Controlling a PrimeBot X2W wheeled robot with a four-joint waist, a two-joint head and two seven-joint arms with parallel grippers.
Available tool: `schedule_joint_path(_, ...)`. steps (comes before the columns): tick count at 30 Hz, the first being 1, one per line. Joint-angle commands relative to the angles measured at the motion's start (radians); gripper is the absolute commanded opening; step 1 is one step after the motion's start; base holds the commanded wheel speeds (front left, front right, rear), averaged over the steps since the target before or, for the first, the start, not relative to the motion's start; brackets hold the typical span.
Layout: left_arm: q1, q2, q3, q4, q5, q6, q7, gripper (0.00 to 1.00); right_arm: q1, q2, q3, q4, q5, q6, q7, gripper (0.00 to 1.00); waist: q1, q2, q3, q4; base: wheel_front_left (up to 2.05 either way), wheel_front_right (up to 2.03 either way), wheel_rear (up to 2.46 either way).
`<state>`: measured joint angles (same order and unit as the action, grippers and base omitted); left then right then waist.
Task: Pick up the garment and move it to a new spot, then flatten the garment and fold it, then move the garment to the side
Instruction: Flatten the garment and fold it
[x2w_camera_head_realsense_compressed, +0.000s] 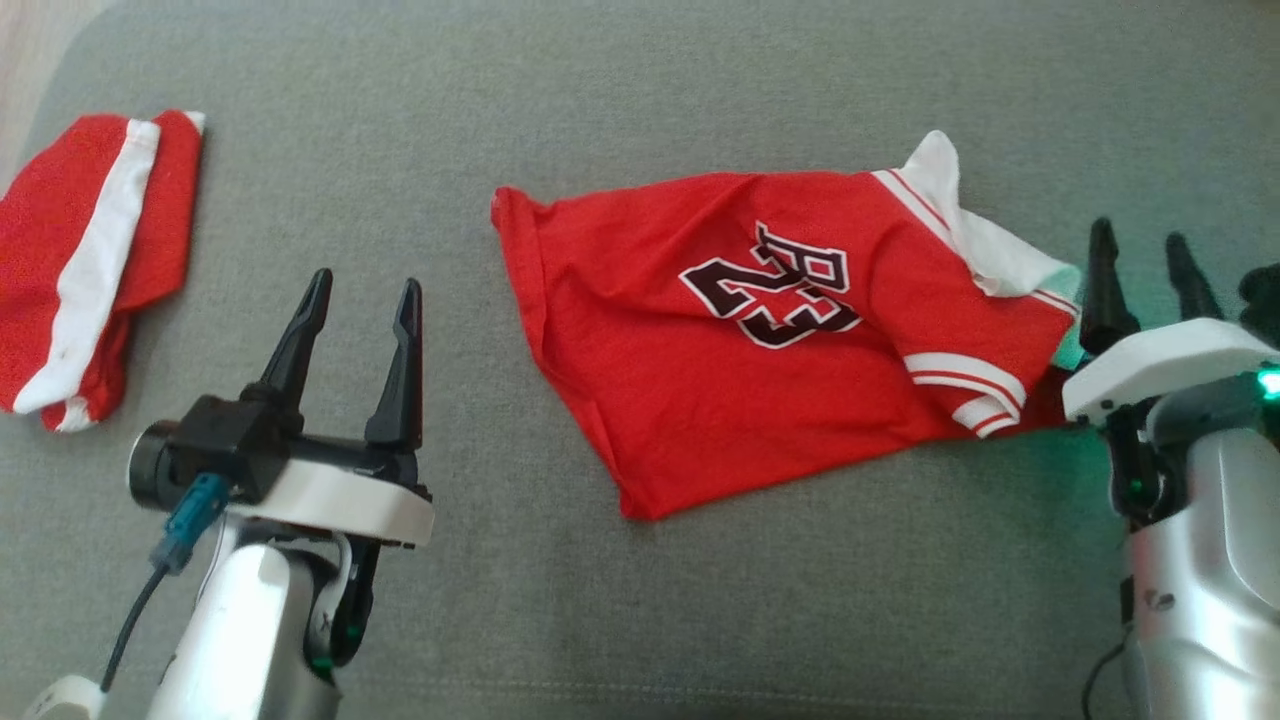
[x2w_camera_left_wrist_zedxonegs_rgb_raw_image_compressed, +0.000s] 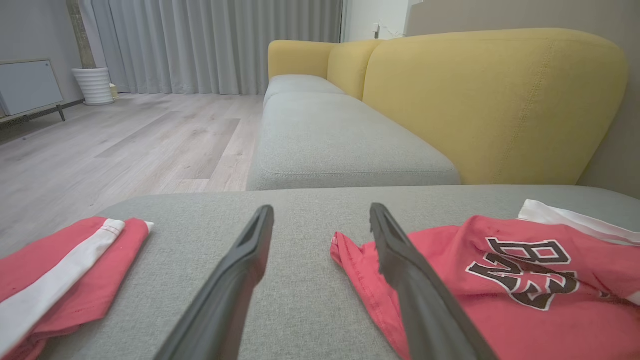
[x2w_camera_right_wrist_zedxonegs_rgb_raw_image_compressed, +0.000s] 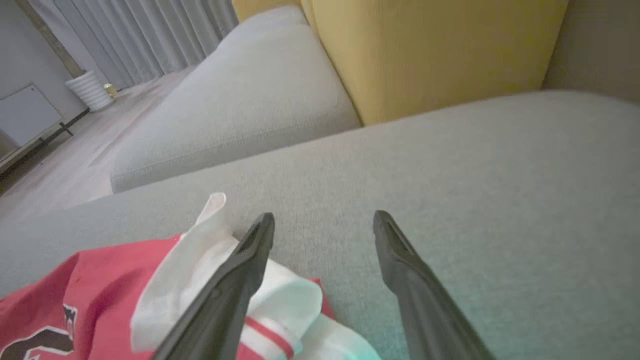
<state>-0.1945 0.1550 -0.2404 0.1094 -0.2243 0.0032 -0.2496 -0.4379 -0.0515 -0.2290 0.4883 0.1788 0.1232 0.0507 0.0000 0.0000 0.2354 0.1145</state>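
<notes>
My right gripper (x2w_camera_head_realsense_compressed: 1140, 235) and left gripper (x2w_camera_head_realsense_compressed: 365, 282) stand wide, empty. The red 23 jersey (x2w_camera_head_realsense_compressed: 760, 350) lies rumpled between them, white sleeve (x2w_camera_head_realsense_compressed: 990, 250) beside my right fingers (x2w_camera_head_realsense_compressed: 1103, 280). I should pinch opposite hems, pulling evenly

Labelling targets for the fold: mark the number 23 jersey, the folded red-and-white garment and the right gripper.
number 23 jersey (x2w_camera_head_realsense_compressed: 640, 330), head view, plain red fabric left of the number.
folded red-and-white garment (x2w_camera_head_realsense_compressed: 92, 262), head view, its white stripe.
right gripper (x2w_camera_head_realsense_compressed: 1140, 232), head view, midway between fingertips.
</notes>
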Motion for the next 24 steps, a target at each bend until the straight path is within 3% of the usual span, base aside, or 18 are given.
schedule_joint_path(1,-0.020,0.015,0.047,-0.026,0.011,-0.001,-0.012,1.00,-0.004,0.001,0.035,-0.055,-0.008,0.008,-0.028,1.00,0.0000,0.0000,-0.012,-0.012,0.00,0.00,0.00)
schedule_joint_path(10,0.034,0.029,0.066,-0.025,0.024,0.006,-0.012,1.00,0.170,-0.001,0.155,-0.332,-0.119,0.008,-0.112,1.00,0.0000,0.0000,-0.071,-0.051,0.00,0.00,0.00)
schedule_joint_path(17,0.074,0.035,0.065,-0.022,0.027,0.016,-0.012,1.00,0.305,0.000,0.225,-0.472,-0.152,0.008,-0.084,1.00,0.0000,0.0000,-0.109,-0.064,0.00,0.00,0.00)
schedule_joint_path(24,0.117,0.037,0.062,-0.026,0.022,0.031,-0.005,1.00,0.432,0.001,0.256,-0.555,-0.108,0.008,-0.055,1.00,0.0000,0.0000,-0.144,-0.072,0.00,0.00,0.00)
